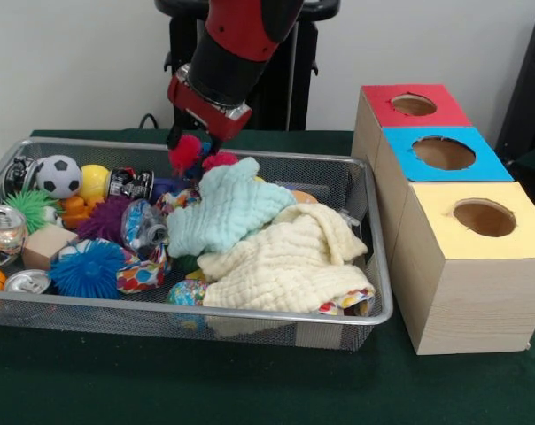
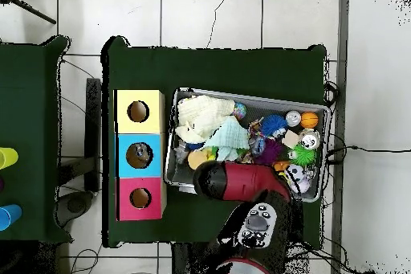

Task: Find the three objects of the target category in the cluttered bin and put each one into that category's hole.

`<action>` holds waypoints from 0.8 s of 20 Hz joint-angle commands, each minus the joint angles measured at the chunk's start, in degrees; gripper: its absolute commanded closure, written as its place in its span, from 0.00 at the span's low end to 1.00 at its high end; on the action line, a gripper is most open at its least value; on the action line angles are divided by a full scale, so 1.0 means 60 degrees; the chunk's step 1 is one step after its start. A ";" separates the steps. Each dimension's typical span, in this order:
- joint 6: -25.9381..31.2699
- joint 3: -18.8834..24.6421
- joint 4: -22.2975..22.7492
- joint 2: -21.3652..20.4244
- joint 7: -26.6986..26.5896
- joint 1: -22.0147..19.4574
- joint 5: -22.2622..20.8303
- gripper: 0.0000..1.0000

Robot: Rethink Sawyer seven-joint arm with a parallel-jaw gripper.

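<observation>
Hand (image 1: 195, 150) lowered at far rim of wire bin (image 1: 276, 312), closed on red fuzzy ball (image 1: 185, 152); pale blue cloth (image 1: 225, 211) just beside; three holed boxes (image 1: 458, 208) right of bin.

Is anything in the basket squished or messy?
Yes. A clear plastic bottle looks crushed: it lies in the middle of the wire bin, by the teal cloth, at. The teal cloth and the cream cloth sit crumpled in a heap over other toys. Nothing has spilled onto the table.
</observation>
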 commanded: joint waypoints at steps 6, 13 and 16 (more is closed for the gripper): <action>-0.1328 0.1706 -0.0211 0.0031 0.0069 -0.1179 -0.0211 0.00; -0.2405 0.0861 -0.0546 0.0334 0.0976 -0.0474 -0.0169 0.00; -0.3073 0.1198 -0.0170 0.0160 0.1164 -0.0736 0.0074 0.00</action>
